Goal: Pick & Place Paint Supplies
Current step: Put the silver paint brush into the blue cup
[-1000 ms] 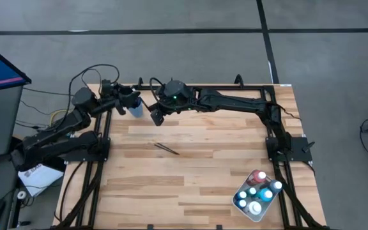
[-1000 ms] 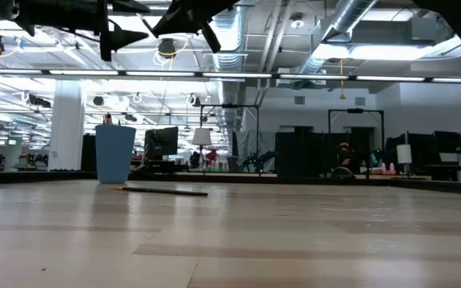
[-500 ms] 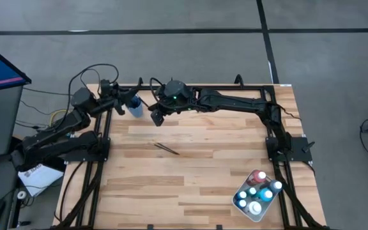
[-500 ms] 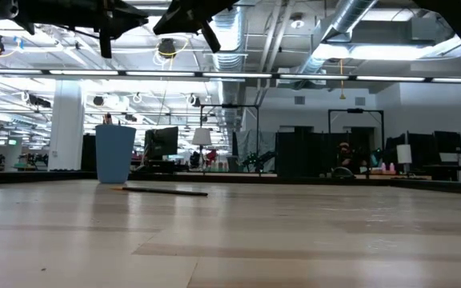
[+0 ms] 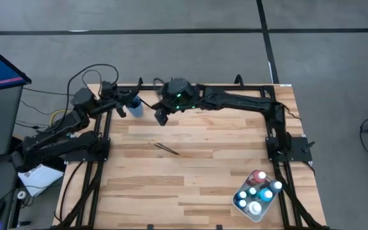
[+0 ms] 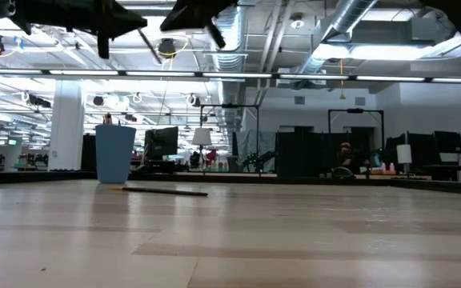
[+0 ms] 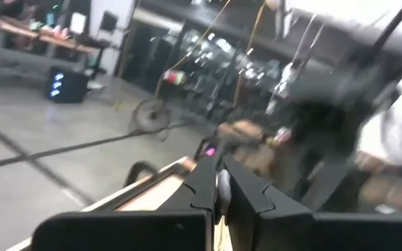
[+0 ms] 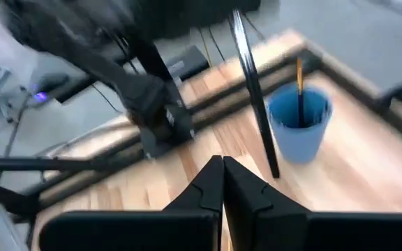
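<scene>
Both arms are up by the table's (image 5: 197, 185) far edge. The left gripper (image 5: 135, 101) is pinched on a paintbrush (image 8: 253, 90) above the blue cup (image 5: 136, 110) near the far left corner. Right gripper (image 5: 161, 118) hangs beside it, clenched on nothing. One more brush (image 5: 166, 149) lies mid-table, and the paint bottles (image 5: 255, 191) sit in the white tray (image 5: 238, 203) at the near right corner.

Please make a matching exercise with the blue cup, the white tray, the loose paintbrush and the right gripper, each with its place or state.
Things:
1. blue cup
2. white tray
3. loose paintbrush
4. right gripper

States:
a. shut, holding nothing
b. lies flat mid-table
c. holds paint bottles
d. has a brush standing in it

Pairs: 1-d, 2-c, 3-b, 4-a
</scene>
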You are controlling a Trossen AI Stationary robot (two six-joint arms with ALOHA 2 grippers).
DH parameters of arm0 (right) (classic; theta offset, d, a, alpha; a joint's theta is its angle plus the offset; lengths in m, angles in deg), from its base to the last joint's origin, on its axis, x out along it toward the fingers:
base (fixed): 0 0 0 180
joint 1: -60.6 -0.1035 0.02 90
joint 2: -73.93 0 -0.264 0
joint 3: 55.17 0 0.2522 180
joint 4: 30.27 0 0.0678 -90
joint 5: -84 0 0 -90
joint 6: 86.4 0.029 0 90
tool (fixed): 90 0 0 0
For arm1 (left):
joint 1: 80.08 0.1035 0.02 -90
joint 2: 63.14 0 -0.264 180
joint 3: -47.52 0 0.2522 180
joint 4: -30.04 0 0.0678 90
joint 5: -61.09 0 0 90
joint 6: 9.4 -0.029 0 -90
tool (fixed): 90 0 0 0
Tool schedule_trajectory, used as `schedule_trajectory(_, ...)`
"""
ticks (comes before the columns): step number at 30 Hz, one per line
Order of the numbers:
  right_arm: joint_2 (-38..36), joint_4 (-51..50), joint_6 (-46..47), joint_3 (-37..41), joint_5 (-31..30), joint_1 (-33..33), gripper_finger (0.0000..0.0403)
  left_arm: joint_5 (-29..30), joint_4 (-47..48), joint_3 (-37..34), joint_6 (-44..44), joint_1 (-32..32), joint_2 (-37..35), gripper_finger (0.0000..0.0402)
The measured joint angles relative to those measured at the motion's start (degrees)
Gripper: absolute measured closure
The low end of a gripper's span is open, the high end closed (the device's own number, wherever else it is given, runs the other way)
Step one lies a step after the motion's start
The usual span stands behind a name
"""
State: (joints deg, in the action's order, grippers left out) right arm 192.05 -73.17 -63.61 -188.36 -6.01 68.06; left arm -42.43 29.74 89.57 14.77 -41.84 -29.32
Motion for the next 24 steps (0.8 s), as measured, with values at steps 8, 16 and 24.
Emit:
schedule_trajectory(8,-7.2,-9.6,-3.3,-0.2,-8.7,-0.7,0.0403,13.0,12.8,0.2,-12.9,-0.6,0.0,0.0400)
schedule_trajectory(16,-6.2,-12.7,-3.4,-0.3,-10.6,-0.7,0.0403,32.2,19.9,0.9,-22.3,-0.6,0.0,0.0400)
schedule_trajectory(24,-2.4,-13.1,-3.0,-0.2,-10.4,-0.7,0.0403,31.1,21.9,-0.3,-21.0,-0.6,1.6,0.0398)
